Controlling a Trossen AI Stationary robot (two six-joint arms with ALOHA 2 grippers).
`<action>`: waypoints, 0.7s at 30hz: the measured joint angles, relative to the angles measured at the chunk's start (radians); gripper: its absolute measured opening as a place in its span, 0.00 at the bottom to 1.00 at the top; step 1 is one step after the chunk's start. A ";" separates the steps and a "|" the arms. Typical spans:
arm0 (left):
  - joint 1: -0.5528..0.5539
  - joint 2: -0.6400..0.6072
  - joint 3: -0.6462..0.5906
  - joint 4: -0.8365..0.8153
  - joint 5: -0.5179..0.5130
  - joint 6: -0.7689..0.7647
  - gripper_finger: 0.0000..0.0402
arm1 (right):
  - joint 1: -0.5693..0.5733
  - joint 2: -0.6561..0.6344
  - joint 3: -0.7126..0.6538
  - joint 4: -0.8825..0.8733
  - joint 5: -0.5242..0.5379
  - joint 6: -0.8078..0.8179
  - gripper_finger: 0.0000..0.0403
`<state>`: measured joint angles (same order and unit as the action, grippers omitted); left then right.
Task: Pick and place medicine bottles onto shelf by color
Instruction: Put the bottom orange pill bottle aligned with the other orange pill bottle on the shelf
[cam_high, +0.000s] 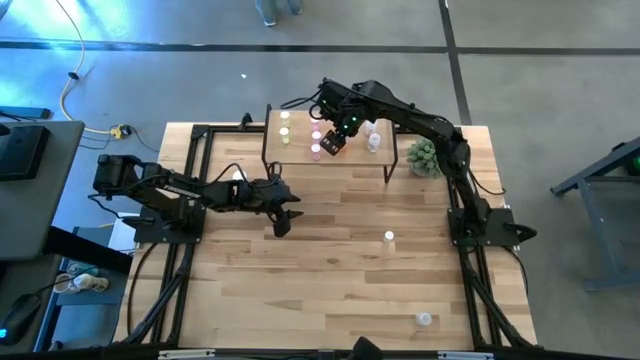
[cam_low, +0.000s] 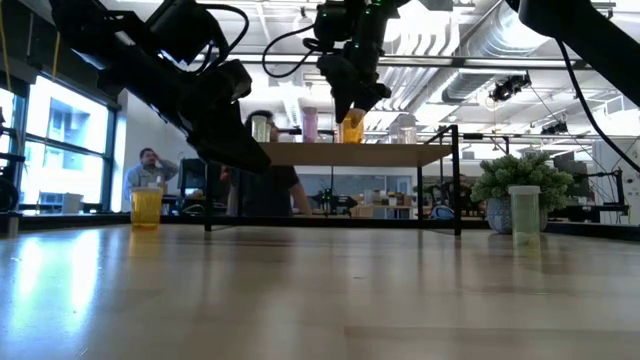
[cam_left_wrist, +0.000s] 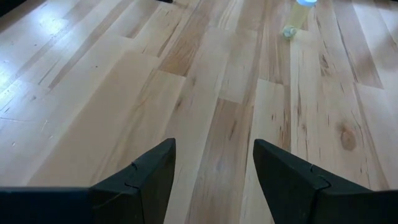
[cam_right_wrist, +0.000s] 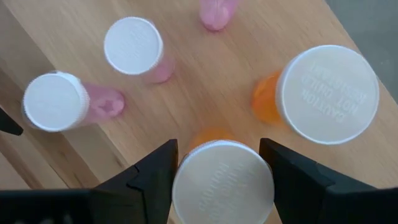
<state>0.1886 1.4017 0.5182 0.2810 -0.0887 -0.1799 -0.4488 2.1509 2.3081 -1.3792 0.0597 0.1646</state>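
Note:
The shelf (cam_high: 350, 160) stands at the table's far side, with yellowish, pink (cam_right_wrist: 132, 45) and orange (cam_right_wrist: 328, 93) white-capped medicine bottles standing on it. My right gripper (cam_right_wrist: 217, 168) hangs over the shelf, shut on another orange bottle (cam_low: 352, 128). My left gripper (cam_left_wrist: 214, 168) is open above the bare tabletop left of centre (cam_high: 283, 222), with nothing between its fingers. More bottles stand on the table (cam_high: 389, 237), (cam_high: 424, 319). My right gripper pinches the orange bottle's white cap (cam_right_wrist: 222, 180) between its two fingers, one on each side. The fingers come from above, pointing steeply down. The bottle is upright below them, its base at the shelf board (cam_low: 350, 153); I cannot tell whether it rests there.
A small green plant (cam_high: 425, 157) stands by the shelf's right end. In the low view an orange bottle (cam_low: 146, 207) shows at left and a pale one (cam_low: 524, 212) at right. A person shows in the room behind. Bare wood lies across the table's middle and near side.

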 joint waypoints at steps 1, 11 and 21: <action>0.000 0.000 0.000 0.000 0.000 0.000 0.51 | 0.000 0.000 0.000 0.001 0.000 0.000 0.53; 0.000 0.000 0.000 0.000 0.000 0.000 0.51 | 0.000 0.000 0.000 0.039 0.016 0.032 0.53; 0.000 0.000 0.000 0.000 0.000 0.000 0.51 | 0.005 0.000 0.000 0.034 0.016 0.037 0.53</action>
<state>0.1886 1.4017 0.5182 0.2812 -0.0887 -0.1799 -0.4442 2.1509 2.3081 -1.3456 0.0753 0.2012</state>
